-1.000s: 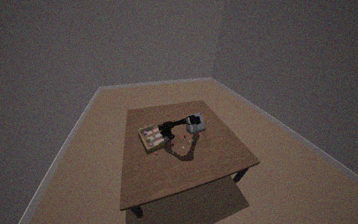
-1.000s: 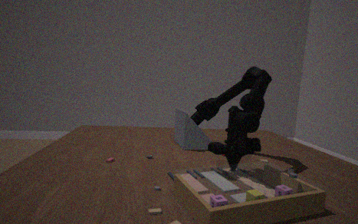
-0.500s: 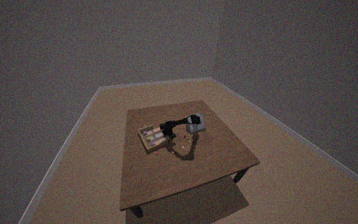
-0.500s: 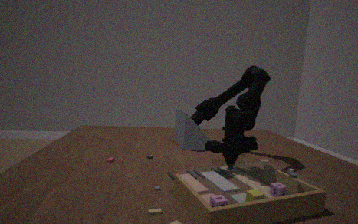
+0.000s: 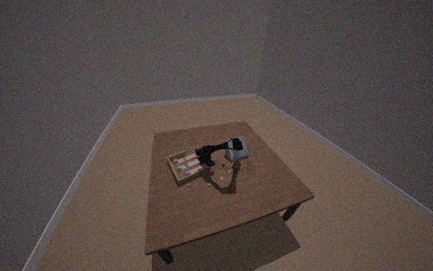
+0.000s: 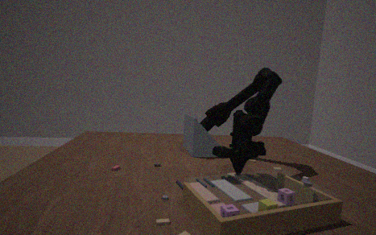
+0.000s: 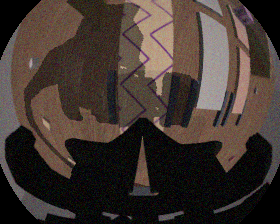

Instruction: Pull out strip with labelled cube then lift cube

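A cream strip with a purple zigzag [image 7: 158, 45] [image 6: 261, 190] runs away from me unbroken as far as the wrist view shows. A purple marked cube [image 6: 286, 196] is at its far end. The pale blue-white strip [image 6: 232, 191] [image 7: 213, 65] has a gap before a far piece [image 6: 250, 207], with a yellow-green cube [image 6: 267, 204]. The pink strip [image 6: 204, 192] [image 7: 242, 82] also has a gap; a second purple marked cube [image 6: 229, 210] [image 7: 242, 14] is beyond it. My gripper [image 6: 237, 173] [image 7: 141, 120] is shut and empty, tips down at the cream strip's near end; contact is unclear.
The strips lie in a wooden tray [image 6: 285, 217] [image 5: 178, 181] with raised walls. Short dark blue bars [image 7: 112, 95] flank the strips' near ends. A pale wedge-shaped block [image 6: 198, 141] stands behind the arm. Small scraps, including a red one [image 6: 116, 167], lie on the table.
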Controlling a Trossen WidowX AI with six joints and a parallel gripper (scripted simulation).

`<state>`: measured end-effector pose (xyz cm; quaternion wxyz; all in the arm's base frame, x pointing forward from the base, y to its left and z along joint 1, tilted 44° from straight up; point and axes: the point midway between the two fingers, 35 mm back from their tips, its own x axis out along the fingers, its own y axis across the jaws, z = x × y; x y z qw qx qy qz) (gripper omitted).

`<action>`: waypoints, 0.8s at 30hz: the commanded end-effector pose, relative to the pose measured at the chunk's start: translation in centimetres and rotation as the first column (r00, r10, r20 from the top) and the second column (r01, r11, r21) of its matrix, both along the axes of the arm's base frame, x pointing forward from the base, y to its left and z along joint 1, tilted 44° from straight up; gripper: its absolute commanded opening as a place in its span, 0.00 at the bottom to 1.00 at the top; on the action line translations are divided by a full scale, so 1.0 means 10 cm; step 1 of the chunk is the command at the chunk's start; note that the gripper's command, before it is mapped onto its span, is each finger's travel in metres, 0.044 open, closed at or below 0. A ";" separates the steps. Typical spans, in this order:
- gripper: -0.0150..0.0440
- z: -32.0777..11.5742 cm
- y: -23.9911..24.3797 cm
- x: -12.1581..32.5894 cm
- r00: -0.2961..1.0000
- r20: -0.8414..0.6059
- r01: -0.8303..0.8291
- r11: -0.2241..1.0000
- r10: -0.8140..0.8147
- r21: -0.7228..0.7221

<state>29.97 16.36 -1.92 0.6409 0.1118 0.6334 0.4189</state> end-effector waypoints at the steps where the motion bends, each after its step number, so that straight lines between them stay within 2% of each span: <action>1: 0.25 -0.04 -0.02 -0.12 1.000 -0.016 -0.007 1.000 0.007 -0.001; 24: 0.25 -0.10 -0.15 -0.44 1.000 -0.018 -0.007 1.000 0.007 -0.002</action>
